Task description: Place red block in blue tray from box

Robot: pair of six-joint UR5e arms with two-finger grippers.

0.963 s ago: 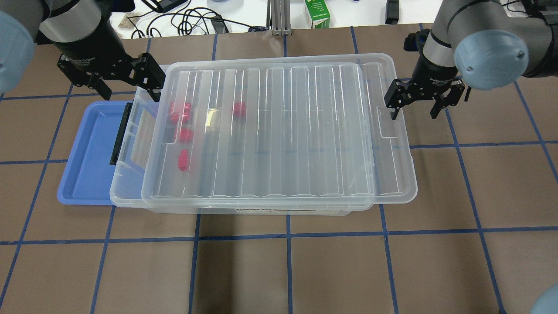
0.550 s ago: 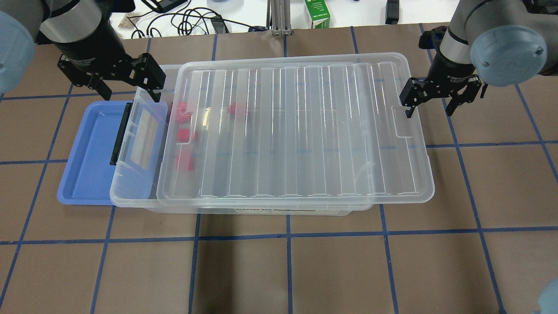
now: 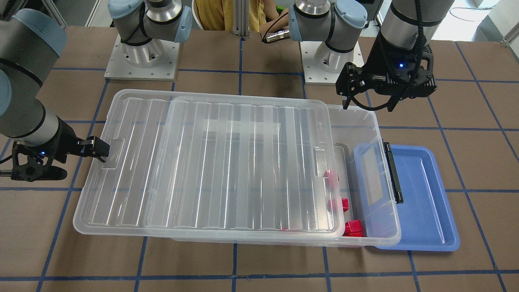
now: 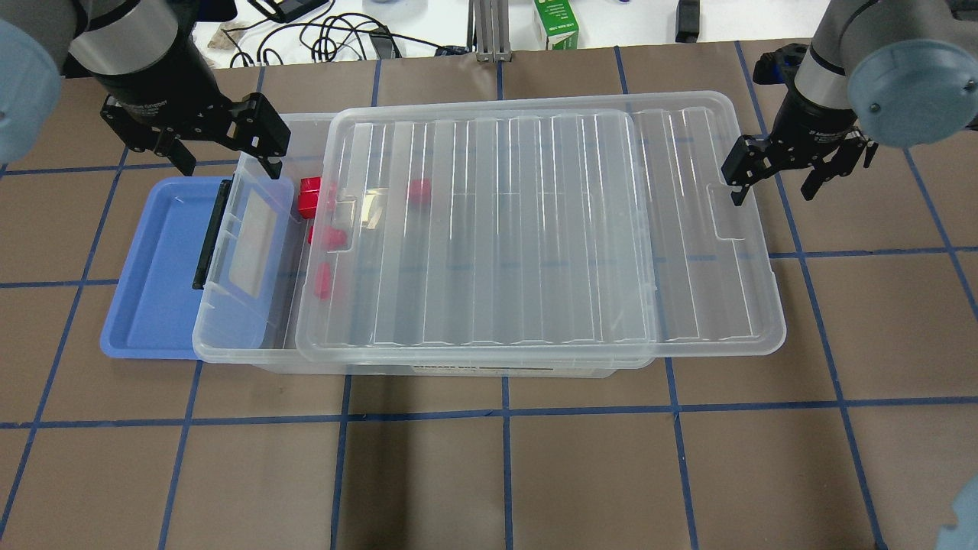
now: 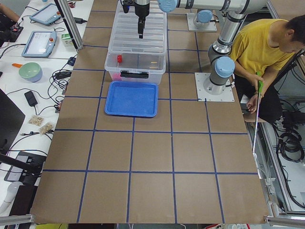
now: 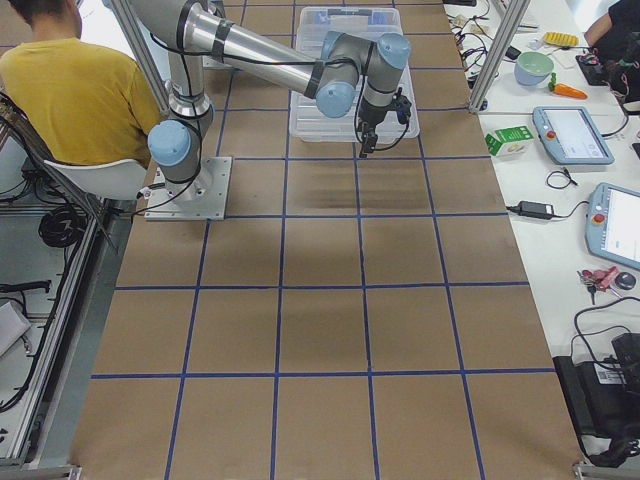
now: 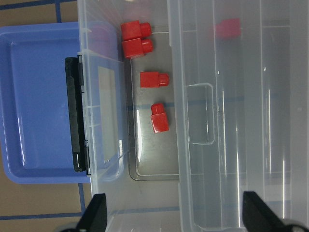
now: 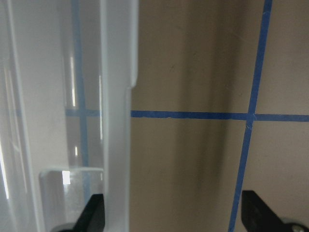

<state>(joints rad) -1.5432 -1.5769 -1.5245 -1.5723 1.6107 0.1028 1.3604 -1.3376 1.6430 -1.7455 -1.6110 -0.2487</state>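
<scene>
The box (image 4: 221, 344), a clear bin, lies across the table with its ribbed lid (image 4: 535, 229) slid off toward my right, so its left end is uncovered. Several red blocks lie there; four are exposed and one shows through the lid. The left wrist view shows them (image 7: 154, 79) beside the black latch (image 7: 75, 113). The blue tray (image 4: 153, 267) sits against the box's left end and holds nothing. My left gripper (image 4: 225, 156) hangs open above the box's far left corner. My right gripper (image 4: 773, 189) is open, with one finger at the lid's right rim (image 8: 116, 121).
The box's latch end overhangs the blue tray's (image 3: 421, 194) inner edge. A green carton (image 4: 556, 23) and cables (image 4: 328, 34) lie past the table's far edge. A person in yellow (image 5: 267, 52) sits by the robot's base. The lid overhangs the box on my right.
The right gripper has moved to my right and the lid has slid with it, uncovering more of the box's left end and red blocks. The left arm has not moved.
</scene>
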